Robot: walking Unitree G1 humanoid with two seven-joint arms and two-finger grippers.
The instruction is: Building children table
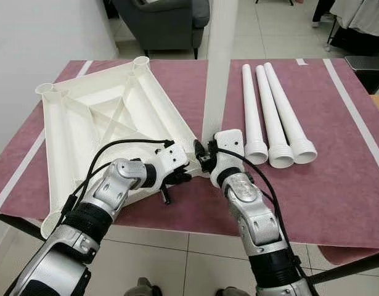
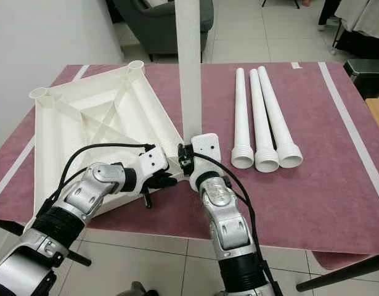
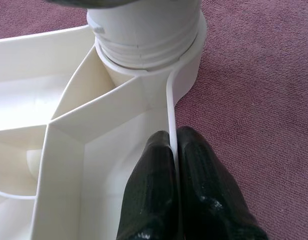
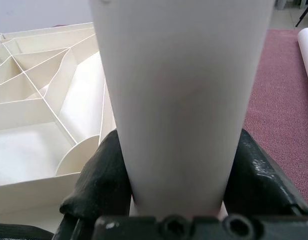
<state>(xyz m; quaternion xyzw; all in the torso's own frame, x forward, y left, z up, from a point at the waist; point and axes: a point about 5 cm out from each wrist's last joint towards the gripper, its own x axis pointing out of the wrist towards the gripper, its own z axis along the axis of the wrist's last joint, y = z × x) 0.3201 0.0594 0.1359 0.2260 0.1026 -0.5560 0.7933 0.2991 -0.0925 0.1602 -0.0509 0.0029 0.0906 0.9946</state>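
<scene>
now left jaws (image 3: pixel 173 165) pinching tabletop (image 1: pixel 109 117) rim, right jaws (image 4: pixel 179 175) clamping upright leg (image 2: pixel 190 74)

A home living space. A dark grey upholstered armchair (image 1: pixel 164 21) on short legs stands on a floor of pale glossy tiles (image 1: pixel 269 31) beside a plain white wall (image 1: pixel 41 37). The surface (image 1: pixel 337 185) wears a maroon cloth with white stripes, and 3 loose white plastic furniture legs (image 1: pixel 272 117) lie on it.
</scene>
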